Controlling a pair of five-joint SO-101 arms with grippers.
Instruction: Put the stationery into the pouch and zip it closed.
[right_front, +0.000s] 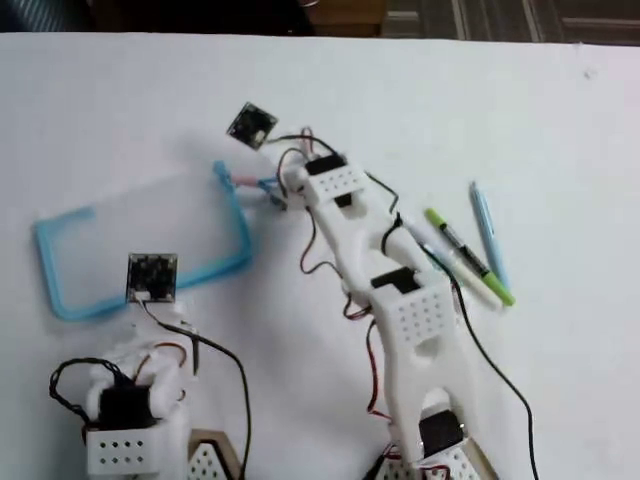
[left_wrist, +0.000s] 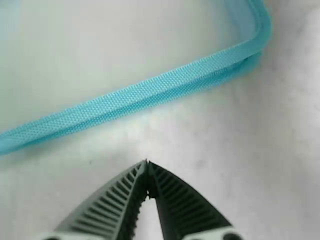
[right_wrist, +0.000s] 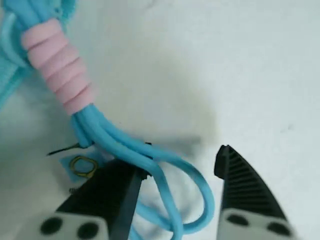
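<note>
Right tool (right_wrist: 182, 161) parted at blue cord loop (right_wrist: 116, 136), pink beads (right_wrist: 60, 70), blue-edged pouch (right_front: 240, 225)

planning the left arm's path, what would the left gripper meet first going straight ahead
Probably the blue edge of the pouch, which crosses its line just ahead of the left gripper; depth is unclear.

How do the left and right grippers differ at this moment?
The left gripper is shut on nothing; the right gripper is open, with the blue pull cord looped between its jaws. The left sits over bare table beside the pouch's edge; the right at the pouch's cord end. Both are close to the pouch.
</note>
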